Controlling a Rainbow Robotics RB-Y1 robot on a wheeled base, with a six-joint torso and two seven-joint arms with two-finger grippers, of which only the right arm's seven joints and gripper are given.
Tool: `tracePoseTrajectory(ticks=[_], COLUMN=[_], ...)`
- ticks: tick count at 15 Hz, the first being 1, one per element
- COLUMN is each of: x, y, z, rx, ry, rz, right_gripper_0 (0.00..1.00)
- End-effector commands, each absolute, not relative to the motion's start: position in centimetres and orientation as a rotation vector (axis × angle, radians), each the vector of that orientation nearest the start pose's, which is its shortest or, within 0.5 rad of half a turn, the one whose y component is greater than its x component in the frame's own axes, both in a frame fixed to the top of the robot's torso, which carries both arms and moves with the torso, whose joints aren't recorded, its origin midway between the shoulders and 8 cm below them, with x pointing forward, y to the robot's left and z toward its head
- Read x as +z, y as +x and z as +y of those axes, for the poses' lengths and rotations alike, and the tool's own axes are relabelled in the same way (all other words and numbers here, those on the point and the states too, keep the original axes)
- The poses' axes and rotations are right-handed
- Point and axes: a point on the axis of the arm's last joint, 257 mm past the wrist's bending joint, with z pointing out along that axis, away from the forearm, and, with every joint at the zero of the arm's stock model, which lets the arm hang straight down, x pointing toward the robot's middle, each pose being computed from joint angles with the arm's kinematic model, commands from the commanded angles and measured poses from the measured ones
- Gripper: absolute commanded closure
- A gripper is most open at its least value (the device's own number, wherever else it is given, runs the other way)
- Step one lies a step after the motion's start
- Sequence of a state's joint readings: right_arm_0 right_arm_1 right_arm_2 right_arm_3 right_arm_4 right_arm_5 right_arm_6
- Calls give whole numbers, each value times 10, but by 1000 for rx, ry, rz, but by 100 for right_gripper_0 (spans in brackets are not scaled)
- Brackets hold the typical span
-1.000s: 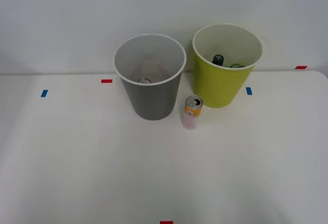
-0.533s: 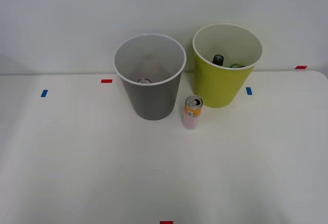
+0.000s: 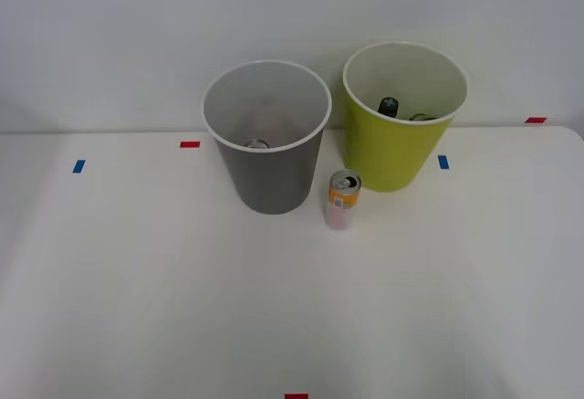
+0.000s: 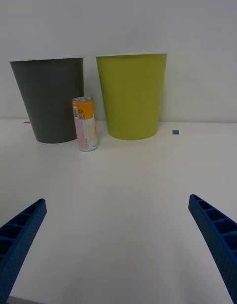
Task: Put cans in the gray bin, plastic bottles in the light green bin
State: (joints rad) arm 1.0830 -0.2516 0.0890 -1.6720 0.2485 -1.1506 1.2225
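An orange and pale pink can [image 3: 342, 200] [image 4: 85, 123] stands upright on the white table just in front of the gap between the two bins. The gray bin [image 3: 268, 175] [image 4: 49, 99] is at its left, with a can's silver top [image 3: 256, 144] showing inside. The light green bin [image 3: 399, 143] [image 4: 131, 95] is at its right and holds dark plastic bottles [image 3: 390, 106], one with a black cap. In the right wrist view my right gripper [image 4: 118, 244] is open, its blue fingers [image 4: 19, 232] wide apart, well short of the can with bare table between.
Small red [image 3: 190, 144] and blue [image 3: 443, 162] tape marks dot the white table [image 3: 182, 289]. A pale wall rises directly behind the bins.
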Motion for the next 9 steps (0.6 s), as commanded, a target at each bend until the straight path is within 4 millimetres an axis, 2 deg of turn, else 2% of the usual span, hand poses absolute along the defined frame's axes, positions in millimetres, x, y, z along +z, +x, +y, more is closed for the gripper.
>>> tracePoseTrajectory(ticks=[1, 9], x=[-269, -269], y=[140, 140], z=[-247, -247], rx=[165, 165], ry=[-168, -168], rz=[1448, 1448], right_gripper_0=[0, 0])
